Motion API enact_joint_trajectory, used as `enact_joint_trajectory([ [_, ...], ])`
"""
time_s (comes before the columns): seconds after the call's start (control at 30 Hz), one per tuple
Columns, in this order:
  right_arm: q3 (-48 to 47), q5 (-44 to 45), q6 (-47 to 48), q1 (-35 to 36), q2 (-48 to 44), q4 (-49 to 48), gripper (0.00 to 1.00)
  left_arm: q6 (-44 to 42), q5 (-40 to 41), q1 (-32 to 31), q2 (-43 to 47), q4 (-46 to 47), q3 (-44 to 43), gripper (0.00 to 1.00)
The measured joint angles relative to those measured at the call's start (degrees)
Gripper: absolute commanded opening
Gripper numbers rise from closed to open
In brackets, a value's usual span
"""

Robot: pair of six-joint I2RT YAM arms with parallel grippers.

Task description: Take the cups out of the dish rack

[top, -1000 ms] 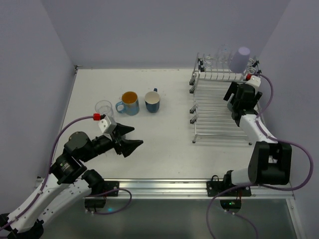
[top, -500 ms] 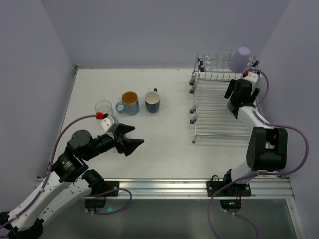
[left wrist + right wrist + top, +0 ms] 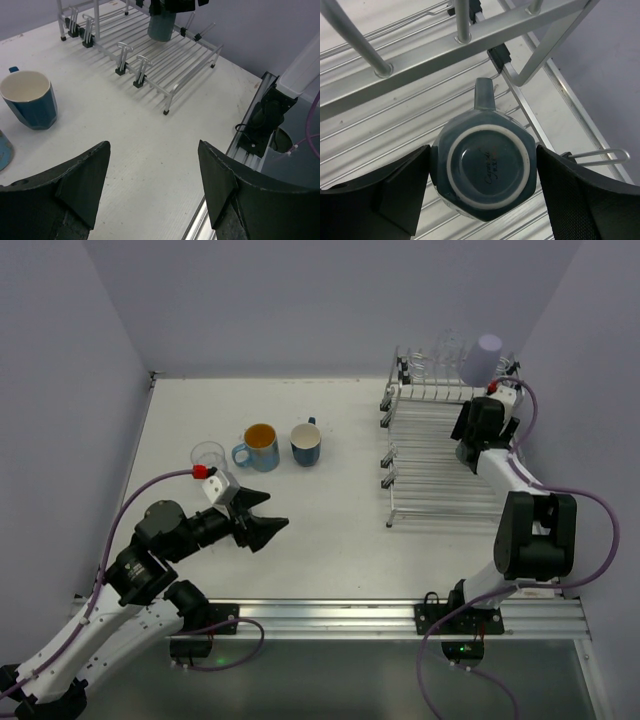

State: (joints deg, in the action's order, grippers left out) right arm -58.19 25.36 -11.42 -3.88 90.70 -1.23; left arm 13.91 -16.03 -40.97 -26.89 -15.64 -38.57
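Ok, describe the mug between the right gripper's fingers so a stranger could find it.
Find the wire dish rack on the table's right side. On its bars, flanked by the right gripper, a dark teal mug sits upside down. Unlike the orange-lined mug and the white-lined mug on the table, it shows its pale-ringed base.

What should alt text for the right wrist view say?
An upside-down dark teal mug, base facing the camera, sits on the wire dish rack between the black fingers of the right claw. They flank it closely; contact is unclear.
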Motion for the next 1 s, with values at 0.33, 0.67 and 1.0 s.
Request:
enact_joint_trajectory([
  [0.33, -1.53, -0.87, -0.74, 0.00, 0.98, 1.49, 0.36, -0.02, 1.31, 0.02, -0.20, -0.04, 0.00, 0.75],
  [0.67, 13.09, -7.06, -7.63, 1.81, -18.12, 1.31, 0.30, 0.07, 0.52, 1.42, -3.02, 0.02, 0.00, 0.74],
  [1.0, 20.63, -13.88, -13.22, 3.50, -30.12, 1.77, 0.25, 5.92, -3.17, 1.60, -9.07, 3.74, -0.22, 0.74],
])
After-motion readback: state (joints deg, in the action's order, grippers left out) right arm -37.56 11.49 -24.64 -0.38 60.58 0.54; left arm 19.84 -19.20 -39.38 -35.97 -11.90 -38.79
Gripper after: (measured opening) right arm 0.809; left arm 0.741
